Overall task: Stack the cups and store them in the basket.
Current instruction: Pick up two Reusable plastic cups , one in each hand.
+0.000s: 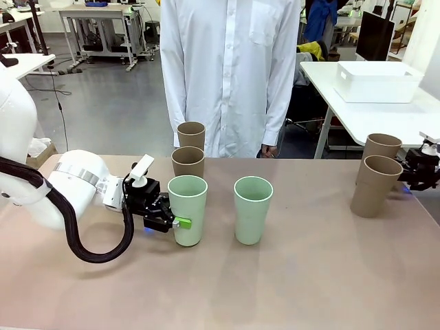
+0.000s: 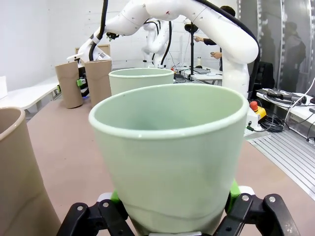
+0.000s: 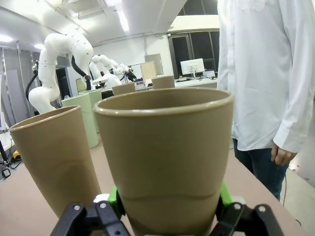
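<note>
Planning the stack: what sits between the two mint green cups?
Nothing; the front view shows bare table between the held mint cup, in the left gripper, and the free mint cup.

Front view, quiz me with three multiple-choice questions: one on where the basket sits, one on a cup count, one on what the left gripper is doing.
1. Where is the white rectangular plastic basket? A between the green cups; B in the person's hands; C on a white side table, far right.
2. How many pale mint green tumblers stand on the brown table? A two; B one; C four.
3. The left gripper is: A open above the table; B shut on a mint tumbler; C shut on a tan tumbler.
Answers: C, it sits on the side table behind; A, one gripped, one beside it; B, its green pads press that tumbler's sides.
</note>
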Available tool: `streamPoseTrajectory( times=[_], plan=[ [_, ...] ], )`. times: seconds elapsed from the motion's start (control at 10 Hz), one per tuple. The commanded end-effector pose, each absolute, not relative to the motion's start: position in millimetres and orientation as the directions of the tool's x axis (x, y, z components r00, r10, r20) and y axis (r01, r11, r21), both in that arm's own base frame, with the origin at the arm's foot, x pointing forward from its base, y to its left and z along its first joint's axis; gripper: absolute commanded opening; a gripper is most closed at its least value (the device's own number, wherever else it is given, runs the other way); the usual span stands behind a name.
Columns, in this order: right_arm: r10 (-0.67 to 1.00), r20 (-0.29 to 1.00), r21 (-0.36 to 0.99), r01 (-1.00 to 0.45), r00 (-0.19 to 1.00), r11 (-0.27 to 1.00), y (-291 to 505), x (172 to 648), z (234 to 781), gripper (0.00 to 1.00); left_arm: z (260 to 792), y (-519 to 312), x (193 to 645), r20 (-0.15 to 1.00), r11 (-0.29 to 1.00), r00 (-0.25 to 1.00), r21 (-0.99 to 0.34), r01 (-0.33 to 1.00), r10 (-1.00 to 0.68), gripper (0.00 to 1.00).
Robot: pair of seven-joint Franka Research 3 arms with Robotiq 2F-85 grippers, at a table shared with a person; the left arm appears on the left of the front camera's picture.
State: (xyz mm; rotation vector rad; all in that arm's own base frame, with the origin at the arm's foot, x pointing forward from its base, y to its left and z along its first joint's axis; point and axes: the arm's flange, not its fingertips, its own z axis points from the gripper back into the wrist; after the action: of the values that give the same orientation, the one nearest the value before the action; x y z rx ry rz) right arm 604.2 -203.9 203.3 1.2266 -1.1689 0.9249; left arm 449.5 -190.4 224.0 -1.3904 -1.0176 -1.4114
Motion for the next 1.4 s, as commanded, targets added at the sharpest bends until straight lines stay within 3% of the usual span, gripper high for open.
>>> streamPoseTrajectory(
  times=[0.0, 0.1, 0.5, 0.8, 1.0, 1.3],
  plan=[
    [-0.07, 0.979, 0.199, -0.969, 0.19, 0.146, -203, 605, 206, 0.45, 224, -191, 449, 0.999, -0.274, 0.013, -0.023, 0.962, -0.039, 0.42],
    [-0.072, 0.978, 0.203, -0.969, 0.194, 0.144, -204, 604, 203, 0.85, 224, -190, 450, 0.999, -0.274, 0.017, -0.028, 0.961, -0.043, 0.85],
    [-0.127, 0.987, 0.122, -0.963, 0.094, 0.24, -210, 601, 282, 0.85, 276, -172, 446, 1.0, -0.242, 0.004, -0.005, 0.97, -0.006, 0.85],
    [-0.11, 0.99, 0.118, -0.949, 0.089, 0.293, -197, 593, 348, 0.85, 328, -160, 427, 0.999, -0.257, 0.009, 0.001, 0.967, 0.038, 0.85],
    [-0.095, 0.993, 0.106, -0.922, 0.076, 0.372, -187, 571, 391, 0.85, 366, -148, 412, 0.998, -0.254, -0.003, 0.02, 0.967, 0.067, 0.85],
    [-0.094, 0.993, 0.106, -0.919, 0.076, 0.38, -181, 520, 434, 0.85, 405, -121, 399, 0.997, -0.232, -0.025, 0.042, 0.972, 0.077, 0.85]
  ],
)
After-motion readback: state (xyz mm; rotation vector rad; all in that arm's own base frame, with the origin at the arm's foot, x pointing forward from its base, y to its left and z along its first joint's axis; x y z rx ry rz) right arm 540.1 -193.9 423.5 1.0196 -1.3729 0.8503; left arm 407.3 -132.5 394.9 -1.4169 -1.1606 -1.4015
